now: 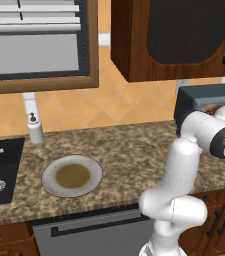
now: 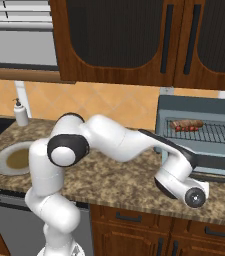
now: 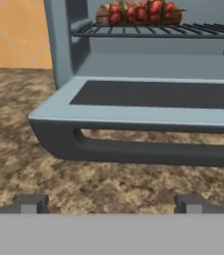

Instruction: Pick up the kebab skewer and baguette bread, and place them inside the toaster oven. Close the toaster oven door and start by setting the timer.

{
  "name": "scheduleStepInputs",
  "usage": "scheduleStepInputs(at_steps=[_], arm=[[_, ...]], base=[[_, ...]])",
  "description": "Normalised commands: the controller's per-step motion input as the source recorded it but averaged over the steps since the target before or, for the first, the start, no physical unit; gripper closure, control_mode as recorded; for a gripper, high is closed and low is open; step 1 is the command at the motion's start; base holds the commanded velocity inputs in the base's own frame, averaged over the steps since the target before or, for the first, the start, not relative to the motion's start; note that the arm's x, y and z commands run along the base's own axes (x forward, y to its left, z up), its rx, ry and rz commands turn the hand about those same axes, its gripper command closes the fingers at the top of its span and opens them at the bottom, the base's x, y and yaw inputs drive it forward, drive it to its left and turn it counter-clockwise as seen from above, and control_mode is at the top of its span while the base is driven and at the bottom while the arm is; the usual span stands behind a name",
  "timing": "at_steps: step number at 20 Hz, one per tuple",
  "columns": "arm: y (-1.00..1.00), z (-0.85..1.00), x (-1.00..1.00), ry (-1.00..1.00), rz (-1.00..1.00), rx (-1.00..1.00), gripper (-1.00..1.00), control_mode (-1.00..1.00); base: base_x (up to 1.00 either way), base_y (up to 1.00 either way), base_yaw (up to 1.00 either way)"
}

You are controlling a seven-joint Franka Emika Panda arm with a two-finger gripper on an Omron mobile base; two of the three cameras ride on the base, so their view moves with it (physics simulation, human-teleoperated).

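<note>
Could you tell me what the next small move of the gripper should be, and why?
Probably raise the open gripper to the bar handle of the toaster oven door to swing it shut. The door lies folded down, the kebab skewer and baguette bread already rest on the wire rack, and the plate is bare.

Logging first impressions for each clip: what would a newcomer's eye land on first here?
The toaster oven at the counter's right end, its door folded down flat, with the kebab skewer and baguette bread together on its wire rack. Next, the open gripper low before the door's bar handle, and the empty plate beside the sink.
</note>
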Motion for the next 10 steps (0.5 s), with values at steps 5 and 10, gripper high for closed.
scheduleStepInputs(at_steps=[5,10], arm=[[0.0,-0.03,0.13,0.0,0.0,0.01,-1.0,-1.0],[-0.06,-0.25,0.0,0.0,0.0,0.01,-1.0,-1.0]], base=[[0.0,0.0,0.0],[0.0,0.0,0.0]])
